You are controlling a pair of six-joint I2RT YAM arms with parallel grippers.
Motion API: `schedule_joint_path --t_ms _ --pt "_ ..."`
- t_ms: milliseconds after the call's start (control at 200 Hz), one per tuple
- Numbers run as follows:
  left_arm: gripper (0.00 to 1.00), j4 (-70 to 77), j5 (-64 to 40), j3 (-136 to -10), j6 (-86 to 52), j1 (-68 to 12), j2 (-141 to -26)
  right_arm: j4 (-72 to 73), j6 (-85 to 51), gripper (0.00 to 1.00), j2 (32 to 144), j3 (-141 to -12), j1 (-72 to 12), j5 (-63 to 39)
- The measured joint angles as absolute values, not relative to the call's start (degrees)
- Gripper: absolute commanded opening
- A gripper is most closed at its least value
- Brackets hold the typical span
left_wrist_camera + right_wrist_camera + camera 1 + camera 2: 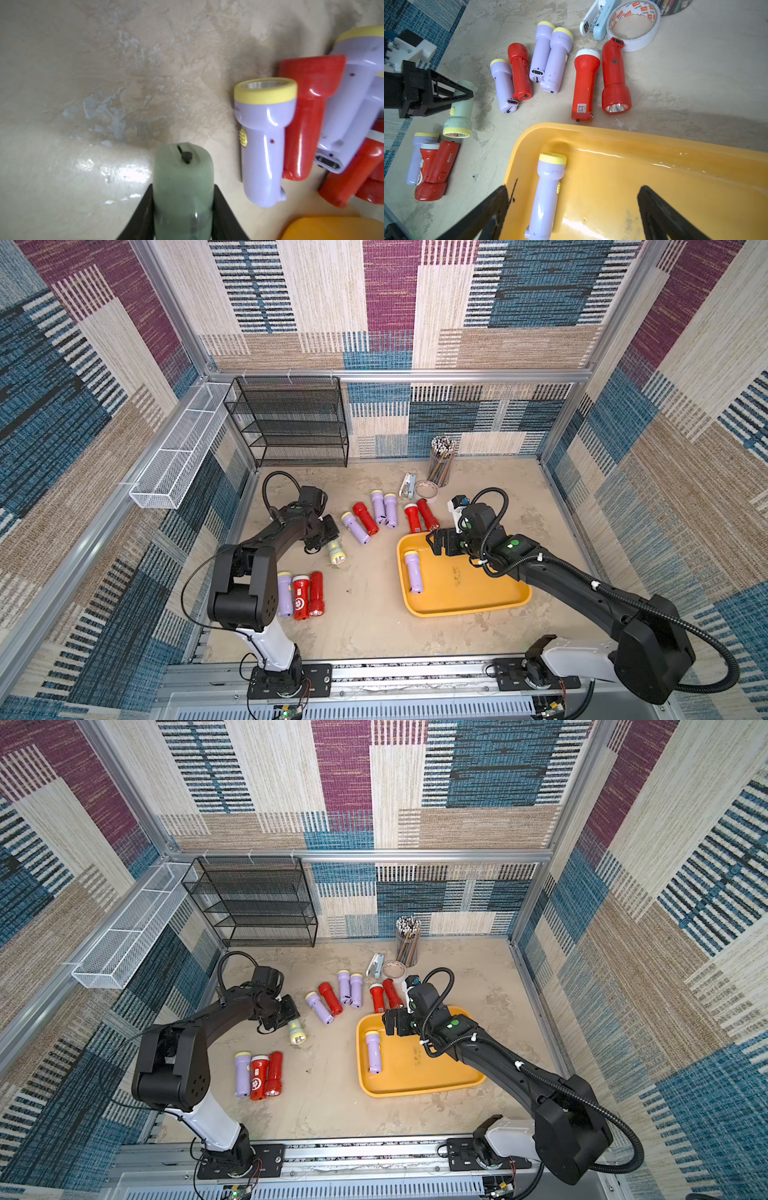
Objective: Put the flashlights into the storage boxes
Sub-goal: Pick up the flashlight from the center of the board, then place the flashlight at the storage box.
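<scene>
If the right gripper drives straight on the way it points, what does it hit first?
Most likely the lilac flashlight in the yellow tray, which sits between the open jaws of the right gripper, nearer one of them. Depth is unclear; the bare tray floor beside it could come first.

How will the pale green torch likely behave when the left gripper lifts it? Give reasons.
Probably stiff: the pale green torch looks like hard plastic, so the left gripper should not squash it. Possibly slippery: the gripped handle is smooth and rounded. Set loose on the table, it would likely roll in a curve, its head being wider than its handle.
</scene>
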State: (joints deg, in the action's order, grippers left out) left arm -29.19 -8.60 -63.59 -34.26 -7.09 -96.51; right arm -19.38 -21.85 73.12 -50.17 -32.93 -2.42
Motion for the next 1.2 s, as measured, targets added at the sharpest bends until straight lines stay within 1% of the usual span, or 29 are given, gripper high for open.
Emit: schedule_joint_path --t_ms 100,205,311,411,526,731,821,1002,1202 --pt "0.16 -29.9 -9.2 -63.0 -34.3 -8.3 -93.0 -19.5 -21.8 1.0 72.6 -50.2 -32.9 -2.3" --pt "0.17 -30.6 -9.4 -62.8 -34.8 -11.2 -89.4 -20.0 -21.8 0.99 71.7 -49.9 -32.9 -1.4" --pt "0.17 -31.2 -9.2 -63.7 -36.3 -16.2 -87.6 -20.9 -21.8 1.0 70.3 -49.5 -32.7 -0.3" --pt "0.18 -31.2 -8.9 -66.4 -37.8 -22.5 -87.3 -21.7 -21.8 1.0 68.1 -49.0 -32.5 0.6" --pt "0.18 -30.9 -7.8 -69.9 -39.4 -29.4 -88.6 -23.3 -21.8 1.0 65.5 -48.4 -32.1 2.2" --pt "0.18 -29.8 -5.3 -72.9 -42.3 -38.2 -92.4 -27.2 -21.9 1.0 59.5 -47.0 -31.4 4.6" --pt "0.16 -28.7 -4.7 -73.7 -43.4 -41.0 -94.7 -28.7 -22.4 1.0 56.9 -46.3 -31.4 5.1" --pt "0.17 -24.9 -2.9 -72.6 -44.9 -46.5 -97.1 -31.0 -23.2 1.0 53.9 -44.8 -31.4 5.6" --pt "0.17 -20.9 -1.3 -72.2 -47.5 -50.3 -100.9 -32.2 -23.6 1.0 52.8 -44.5 -31.4 5.6"
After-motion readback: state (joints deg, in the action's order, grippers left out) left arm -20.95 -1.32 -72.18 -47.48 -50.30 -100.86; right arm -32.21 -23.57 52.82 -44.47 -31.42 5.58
